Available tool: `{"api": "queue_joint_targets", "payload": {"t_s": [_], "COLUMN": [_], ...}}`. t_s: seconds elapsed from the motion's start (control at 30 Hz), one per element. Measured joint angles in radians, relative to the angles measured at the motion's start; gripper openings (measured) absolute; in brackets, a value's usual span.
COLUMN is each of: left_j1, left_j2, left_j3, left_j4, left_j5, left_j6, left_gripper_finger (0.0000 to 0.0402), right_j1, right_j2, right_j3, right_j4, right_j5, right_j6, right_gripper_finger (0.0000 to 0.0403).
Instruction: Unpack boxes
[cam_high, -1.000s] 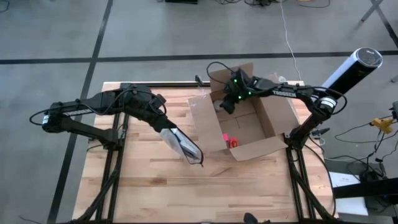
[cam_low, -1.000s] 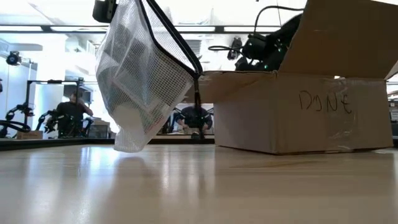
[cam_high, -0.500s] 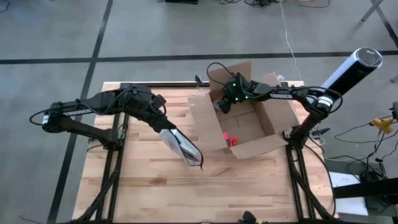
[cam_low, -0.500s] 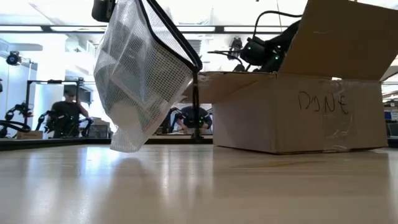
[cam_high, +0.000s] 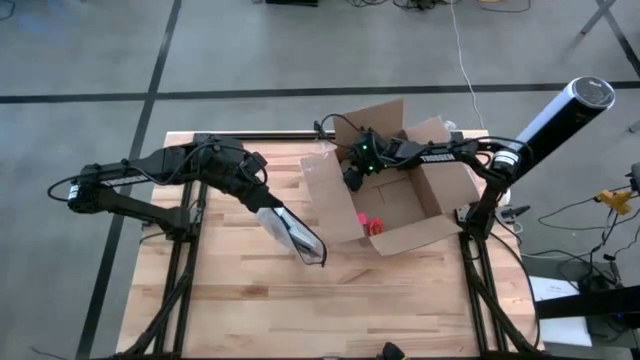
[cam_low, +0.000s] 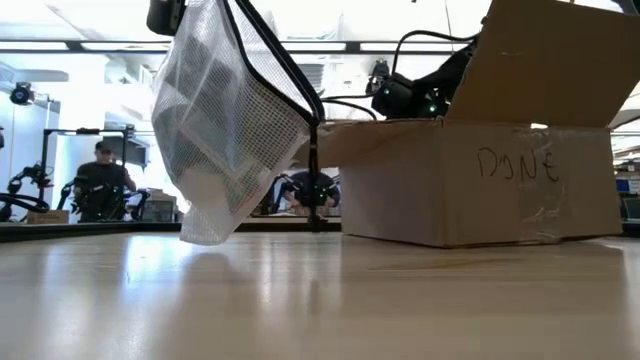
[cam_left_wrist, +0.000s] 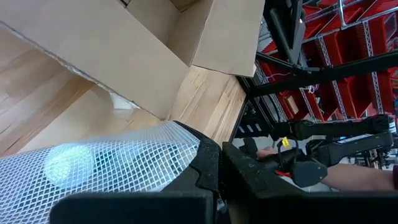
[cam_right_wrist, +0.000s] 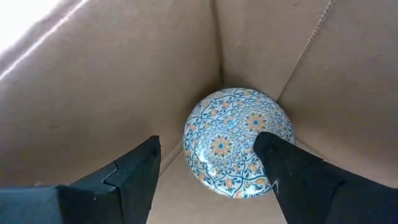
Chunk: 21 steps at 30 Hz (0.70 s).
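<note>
The right gripper (cam_right_wrist: 211, 171) reaches down into the open cardboard box (cam_high: 385, 205), its two dark fingers (cam_right_wrist: 134, 171) spread wide with nothing between them. Just ahead of them, tucked into an inside corner of the box, lies a round patterned bowl (cam_right_wrist: 239, 142), white with blue and orange floral tiles, apparently upside down; the box walls close in on it from both sides. Farther along the box floor from this gripper, near the front wall, sits a small red object (cam_high: 368, 223). The left gripper (cam_high: 262, 196), off to the side of the box and well apart from it, is clamped on the edge of a white mesh pouch (cam_low: 228, 120), which hangs from it above the wooden table (cam_high: 240, 300) without touching the surface. The box stands on the table's far right part, brown and corrugated, flaps raised, with clear tape and hand-written letters on its front side (cam_low: 520, 165). Beyond the table, a person (cam_low: 100, 175) sits in the room behind.
</note>
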Motion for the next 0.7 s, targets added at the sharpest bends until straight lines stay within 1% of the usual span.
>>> {"api": "queue_joint_targets", "payload": {"t_s": [0.23,0.33,0.47,0.53,0.7], "left_j1": [0.0,0.0,0.0,0.0,0.0], "left_j2": [0.0,0.0,0.0,0.0,0.0], "left_j3": [0.0,0.0,0.0,0.0,0.0], "left_j4": [0.001,0.001,0.001,0.0,-0.004], "left_j5": [0.001,0.001,0.003,0.008,0.016], "left_j6": [0.0,-0.001,-0.001,0.0,0.003], "left_gripper_finger": [0.0,0.0,0.0,0.0,0.0], "right_j1": [0.0,-0.001,0.004,0.002,0.002], "right_j2": [-0.002,-0.005,-0.035,-0.049,-0.094], "right_j3": [0.0,-0.007,-0.006,-0.006,0.003], "right_j4": [-0.031,-0.123,-0.215,-0.25,-0.243], "right_j5": [-0.005,-0.054,-0.087,-0.087,-0.083], "right_j6": [0.01,0.017,0.004,-0.006,-0.008], "right_gripper_finger": [0.0265,0.0272,0.0275,0.0274,0.0275]}}
